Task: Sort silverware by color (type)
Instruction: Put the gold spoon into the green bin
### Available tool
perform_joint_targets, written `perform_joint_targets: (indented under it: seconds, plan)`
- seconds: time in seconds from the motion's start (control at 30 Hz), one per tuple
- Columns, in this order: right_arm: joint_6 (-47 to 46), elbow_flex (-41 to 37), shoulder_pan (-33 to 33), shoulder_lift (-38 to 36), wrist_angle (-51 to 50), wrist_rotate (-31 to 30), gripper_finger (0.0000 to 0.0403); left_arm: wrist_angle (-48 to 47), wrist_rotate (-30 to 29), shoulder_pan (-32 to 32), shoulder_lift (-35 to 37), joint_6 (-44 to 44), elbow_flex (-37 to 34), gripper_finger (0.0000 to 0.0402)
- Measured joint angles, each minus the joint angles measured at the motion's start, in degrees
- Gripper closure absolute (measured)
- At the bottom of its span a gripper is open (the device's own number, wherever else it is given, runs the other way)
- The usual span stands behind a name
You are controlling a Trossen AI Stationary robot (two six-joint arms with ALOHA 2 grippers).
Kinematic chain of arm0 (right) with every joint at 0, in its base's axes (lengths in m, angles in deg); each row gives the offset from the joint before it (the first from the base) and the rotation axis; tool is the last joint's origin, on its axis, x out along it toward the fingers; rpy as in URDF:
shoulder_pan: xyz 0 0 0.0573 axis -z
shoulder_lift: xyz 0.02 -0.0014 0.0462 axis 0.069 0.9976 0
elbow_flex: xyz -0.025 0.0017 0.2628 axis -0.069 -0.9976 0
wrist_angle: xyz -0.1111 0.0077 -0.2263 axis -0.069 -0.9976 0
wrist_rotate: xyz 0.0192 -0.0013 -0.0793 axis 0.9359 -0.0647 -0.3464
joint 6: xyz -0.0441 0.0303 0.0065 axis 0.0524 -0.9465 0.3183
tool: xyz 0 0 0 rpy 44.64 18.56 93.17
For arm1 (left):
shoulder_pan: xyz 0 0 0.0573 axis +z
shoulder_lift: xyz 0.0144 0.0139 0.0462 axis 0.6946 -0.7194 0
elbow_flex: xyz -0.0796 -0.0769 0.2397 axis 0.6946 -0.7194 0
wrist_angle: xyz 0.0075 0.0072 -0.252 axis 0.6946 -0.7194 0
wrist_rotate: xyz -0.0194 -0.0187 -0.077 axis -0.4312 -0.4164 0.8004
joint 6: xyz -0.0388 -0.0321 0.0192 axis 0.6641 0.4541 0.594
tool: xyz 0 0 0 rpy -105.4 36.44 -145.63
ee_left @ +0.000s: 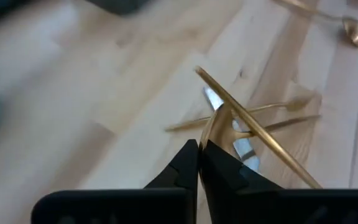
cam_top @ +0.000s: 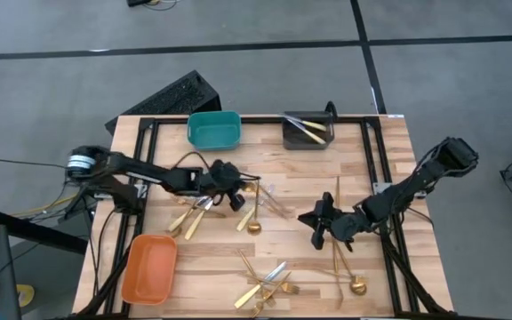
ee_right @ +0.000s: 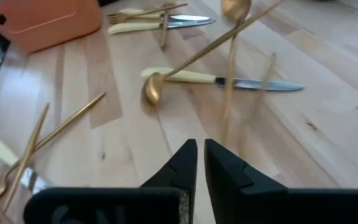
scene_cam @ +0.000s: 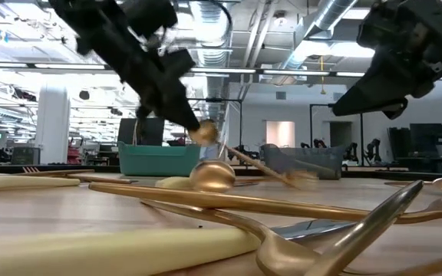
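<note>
Gold silverware lies scattered on the wooden table (cam_top: 389, 178): a cluster (cam_top: 189, 218) left of centre, a spoon (cam_top: 253, 227) in the middle, a pile (cam_top: 265, 286) at the near edge. My left gripper (cam_top: 238, 197) (ee_left: 197, 149) is above the table's middle, shut on one gold piece (scene_cam: 203, 133). My right gripper (cam_top: 315, 227) (ee_right: 200, 152) hovers right of centre. It is nearly shut, with nothing seen between its fingers, over a gold spoon (ee_right: 151, 90) and a cream-handled knife (ee_right: 185, 76). My left gripper pinches one end of a gold piece (ee_left: 211, 127) between its two fingertips, slanting down from the table's left. The held end looks rounded (scene_cam: 203, 133). The rest slants down away from the fingers, blurred. It is raised above the table; whether its low end still touches, I cannot tell.
A teal bin (cam_top: 213, 129) and a grey bin (cam_top: 308, 131) holding cream-handled knives stand at the far edge. An orange bin (cam_top: 149, 267) sits at the near left. Another spoon (cam_top: 356, 286) lies near right. A black frame runs around the table.
</note>
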Motion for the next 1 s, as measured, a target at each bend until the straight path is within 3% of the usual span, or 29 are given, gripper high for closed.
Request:
perform_joint_targets:
  seconds: [0.23,0.37,0.5,0.63,0.77,1.0]
  plan:
    - [0.23,0.0,-1.42,0.0,0.4,-0.23,0.0346,-15.74,-2.88,1.53,13.52,0.88,0.0,0.0401]
    - [0.47,0.02,-0.92,0.0,1.34,-0.25,0.0346,-19.33,-11.15,3.95,19.48,-0.56,0.0,0.0401]
    - [0.65,0.02,-0.6,-0.01,1.78,-0.24,0.0346,-18.78,-17.43,10.92,23.43,-2.23,0.01,0.0401]
    - [1.92,0.02,-0.62,-1.04,2.45,-0.21,0.0346,-17.94,-16.18,20.39,23.47,-5.67,0.09,0.0401]
    - [1.99,0.02,-1.19,-4.34,0.25,-0.26,0.0346,-18.94,-10.08,29.04,21.33,-7.99,0.09,0.0401]
    - [1.95,0.0,-2.15,-12.18,-5.74,-4.55,0.0346,-19.55,-8.02,37.22,19.71,-9.13,0.07,0.0401]
